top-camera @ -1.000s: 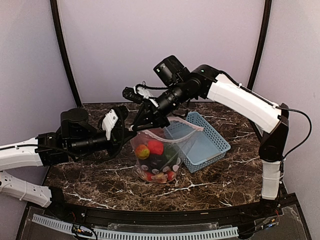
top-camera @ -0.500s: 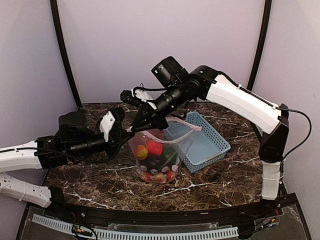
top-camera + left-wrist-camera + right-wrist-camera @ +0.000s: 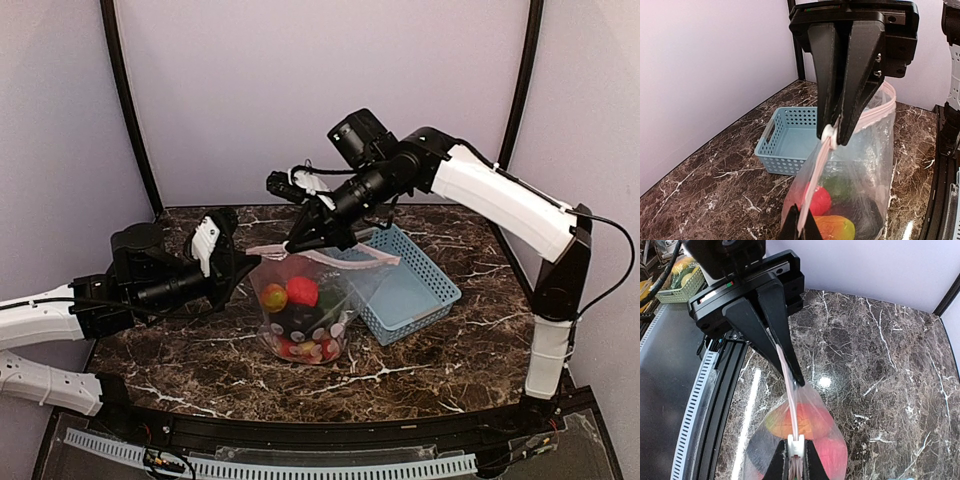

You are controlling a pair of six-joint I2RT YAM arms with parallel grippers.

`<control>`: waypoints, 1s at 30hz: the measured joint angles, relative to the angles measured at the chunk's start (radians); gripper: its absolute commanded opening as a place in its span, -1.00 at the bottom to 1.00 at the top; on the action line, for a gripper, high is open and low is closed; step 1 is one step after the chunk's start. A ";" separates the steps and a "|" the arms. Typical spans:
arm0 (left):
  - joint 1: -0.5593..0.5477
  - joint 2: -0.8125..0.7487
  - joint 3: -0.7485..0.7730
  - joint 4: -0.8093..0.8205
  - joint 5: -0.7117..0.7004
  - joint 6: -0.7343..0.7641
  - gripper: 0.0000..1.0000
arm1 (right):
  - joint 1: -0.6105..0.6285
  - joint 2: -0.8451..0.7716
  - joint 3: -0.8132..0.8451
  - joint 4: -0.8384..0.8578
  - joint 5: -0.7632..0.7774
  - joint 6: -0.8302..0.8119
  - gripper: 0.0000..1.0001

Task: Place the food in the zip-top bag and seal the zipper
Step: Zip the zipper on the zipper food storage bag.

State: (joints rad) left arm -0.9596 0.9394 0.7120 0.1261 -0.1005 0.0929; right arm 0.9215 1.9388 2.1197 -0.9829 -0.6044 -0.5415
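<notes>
The clear dotted zip-top bag [image 3: 305, 310] hangs over the table between both grippers. Inside it I see a red strawberry [image 3: 819, 199], an orange mango [image 3: 839, 228], a green pepper [image 3: 842, 184] and a dark eggplant [image 3: 867, 215]. My left gripper [image 3: 243, 264] is shut on the left end of the pale zipper [image 3: 816, 172]. My right gripper [image 3: 312, 240] is shut on the zipper's white slider [image 3: 796, 444], further along the mouth. The strip between them is taut and pressed together. The mouth to the right of the slider [image 3: 375, 255] gapes open.
The light blue lattice basket [image 3: 420, 290] stands on the dark marble table [image 3: 200, 350] just right of the bag, with nothing in it. Black railing runs along the table's near edge [image 3: 300, 435]. Purple walls close the back and sides.
My right gripper has slid right along the bag's mouth, away from the left gripper. The closed stretch of zipper between them is longer. The bag has shifted slightly left.
</notes>
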 measured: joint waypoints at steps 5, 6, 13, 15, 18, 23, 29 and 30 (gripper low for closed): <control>0.013 0.000 -0.003 0.008 0.003 -0.002 -0.98 | -0.026 -0.039 -0.045 -0.012 0.007 -0.003 -1.00; 0.015 0.000 -0.003 0.008 0.004 -0.003 -0.98 | -0.030 -0.045 -0.052 -0.014 0.010 -0.004 -1.00; 0.031 0.000 -0.016 0.024 0.009 -0.008 -0.98 | -0.060 -0.089 -0.109 -0.020 0.024 -0.009 -1.00; 0.034 0.000 -0.021 0.030 0.009 -0.010 -0.99 | -0.070 -0.103 -0.131 -0.021 0.027 -0.011 -1.00; 0.039 0.000 -0.027 0.038 0.009 -0.011 -0.98 | -0.087 -0.122 -0.159 -0.023 0.028 -0.014 -1.00; 0.043 -0.001 -0.033 0.045 0.006 -0.013 -0.99 | -0.127 -0.152 -0.198 -0.036 0.026 -0.022 -1.00; 0.048 -0.005 -0.048 0.052 -0.003 -0.019 -0.98 | -0.167 -0.183 -0.251 -0.043 0.026 -0.026 -1.00; 0.048 -0.005 -0.049 0.053 -0.004 -0.019 -0.98 | -0.171 -0.190 -0.260 -0.043 0.026 -0.026 -1.00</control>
State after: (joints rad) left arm -0.9115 0.9340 0.6628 0.1795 -0.1047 0.0738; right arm 0.7502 1.7493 1.8595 -1.0260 -0.5781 -0.5678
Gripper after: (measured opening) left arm 0.011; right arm 0.059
